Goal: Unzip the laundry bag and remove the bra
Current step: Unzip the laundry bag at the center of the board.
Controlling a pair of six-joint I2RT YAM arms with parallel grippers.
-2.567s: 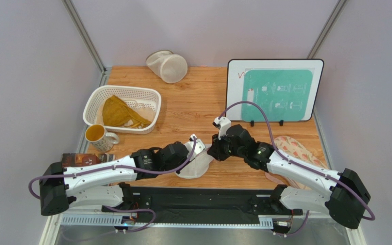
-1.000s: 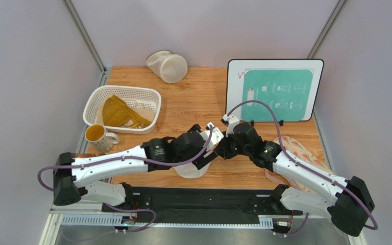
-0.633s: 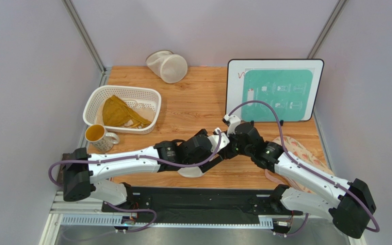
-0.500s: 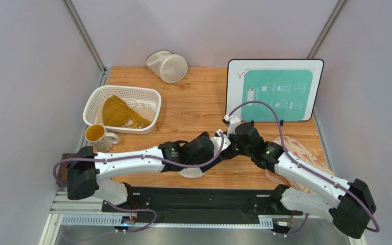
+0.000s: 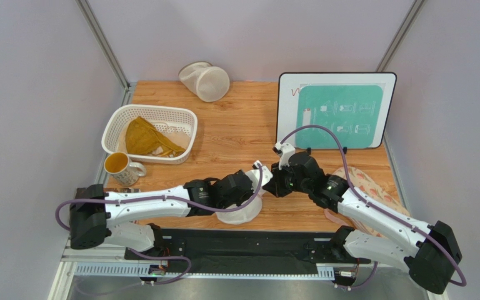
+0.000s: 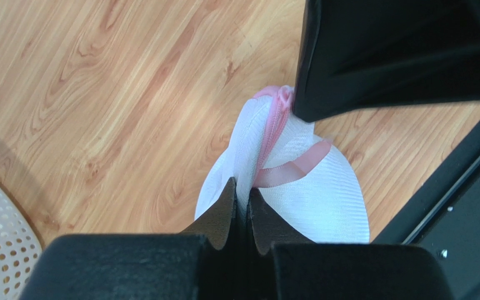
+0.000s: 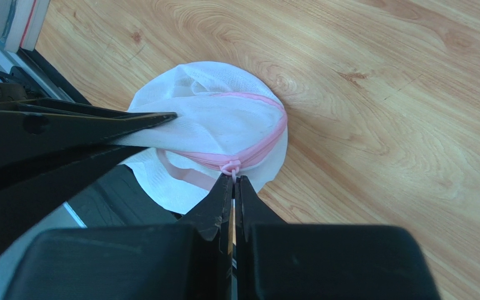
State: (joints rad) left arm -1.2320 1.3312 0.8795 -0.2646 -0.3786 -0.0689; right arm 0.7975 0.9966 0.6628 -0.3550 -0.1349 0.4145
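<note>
Here the left gripper (image 6: 241, 189) pinches the white mesh of the bag (image 7: 205, 119) so the bag does not slide. The bag sits near the front edge of the table (image 5: 236, 131). The right gripper (image 7: 233, 179) is squeezed on the pink zip pull (image 7: 230, 167), I think to drag it along the zip. The bra cannot be seen, so it is probably inside.

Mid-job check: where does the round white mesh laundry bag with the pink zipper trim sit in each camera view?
Top external: laundry bag low centre, at the near edge of the light wooden tabletop.
Left wrist: laundry bag centre, mesh pinched in the left gripper.
Right wrist: laundry bag centre-left, pink zipper pull at the right gripper tips.
Shared landmark: the tabletop beneath it.
</note>
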